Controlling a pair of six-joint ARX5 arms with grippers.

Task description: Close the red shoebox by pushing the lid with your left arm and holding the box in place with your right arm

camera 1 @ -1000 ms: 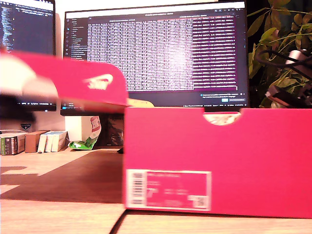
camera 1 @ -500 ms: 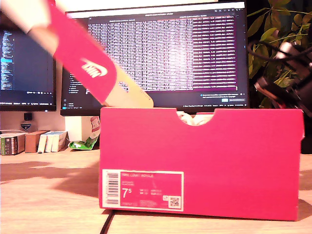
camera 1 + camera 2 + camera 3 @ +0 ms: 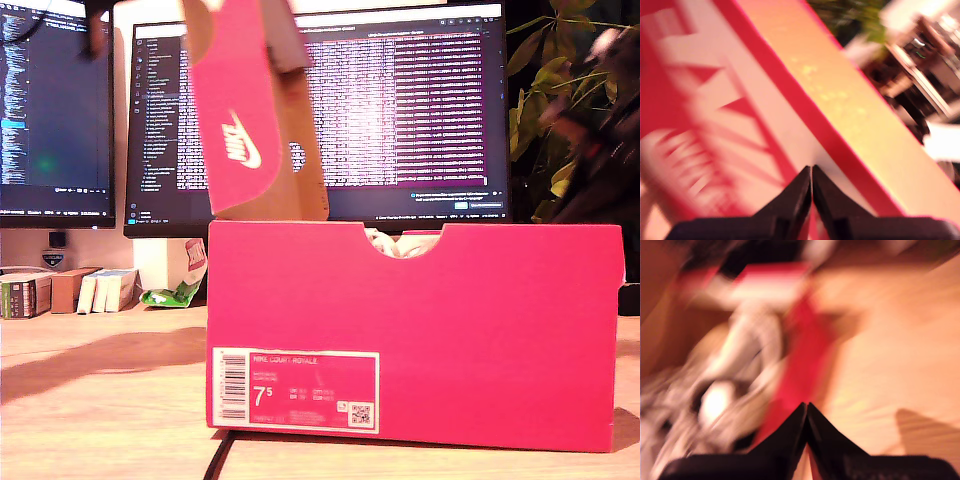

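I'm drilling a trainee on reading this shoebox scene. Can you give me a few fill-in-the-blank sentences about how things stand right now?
1. The lid of the red shoebox stands nearly ____ above the box's end at the exterior view's left.
2. The jaws of my first gripper are ____.
3. The white label on the box shows the size ____.
4. Behind the box, the monitor is switched ____.

Missing words: upright; shut; 7.5; on
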